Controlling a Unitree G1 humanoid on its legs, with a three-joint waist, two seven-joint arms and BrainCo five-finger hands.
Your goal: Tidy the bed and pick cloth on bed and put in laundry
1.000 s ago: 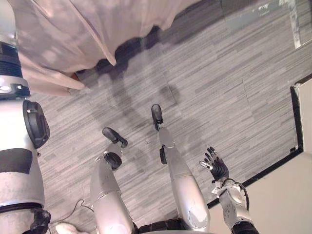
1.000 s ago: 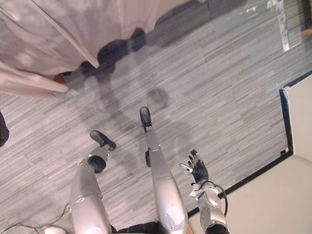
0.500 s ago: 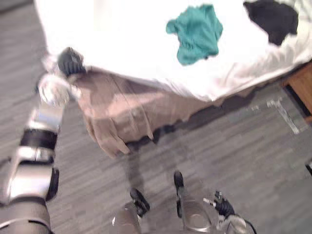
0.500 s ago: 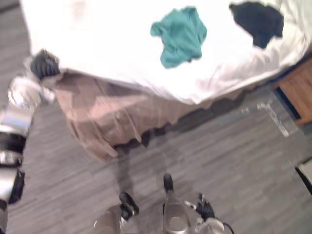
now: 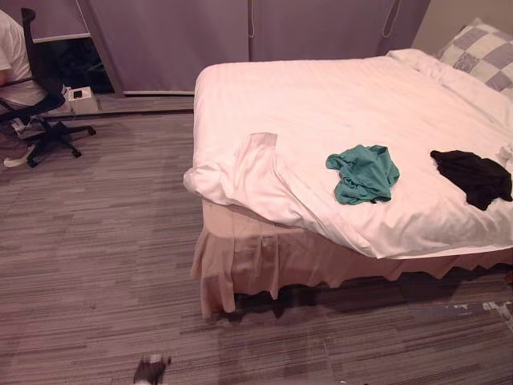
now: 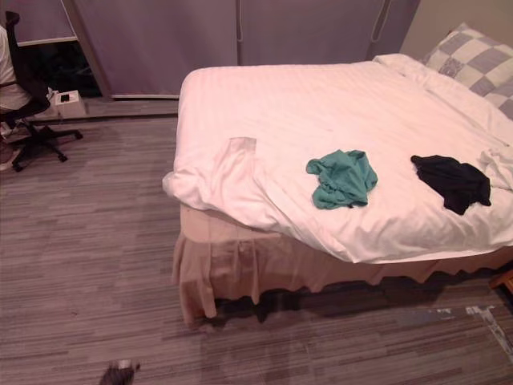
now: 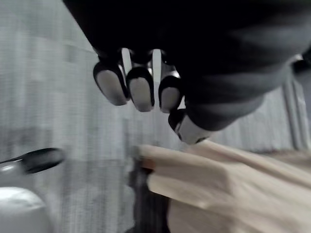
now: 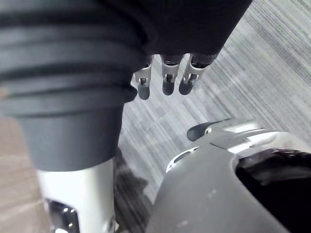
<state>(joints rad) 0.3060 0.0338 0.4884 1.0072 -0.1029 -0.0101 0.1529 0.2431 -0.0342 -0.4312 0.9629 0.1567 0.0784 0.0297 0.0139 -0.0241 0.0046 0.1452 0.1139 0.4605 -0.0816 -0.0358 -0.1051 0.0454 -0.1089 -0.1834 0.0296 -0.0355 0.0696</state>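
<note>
On the bed (image 5: 321, 88), two cloths lie on the white duvet: a teal cloth (image 5: 365, 172) bunched near the foot-side edge, and a black cloth (image 5: 474, 176) well apart from it, toward the pillow (image 5: 481, 52) end. Neither is held. The duvet's near corner (image 5: 256, 156) is folded back and rumpled above the skirt (image 5: 264, 261).

The right hand (image 8: 167, 80) is seen over bare floor with fingers straight and loose, nothing in them. The left hand (image 7: 141, 92) is seen low by the beige skirt folds; it is open and empty. A person (image 5: 10, 56) sits on a chair (image 5: 44, 120) far off to the left.

The step is judged to be the approach, with the bed already within reach. The foot-side edge should be closed on squarely, opposite the teal cloth, which is the nearer pick. The cloth is best taken at its bunched middle and lifted straight up so the duvet is not dragged. The folded corner is best flattened once the hands are free.
</note>
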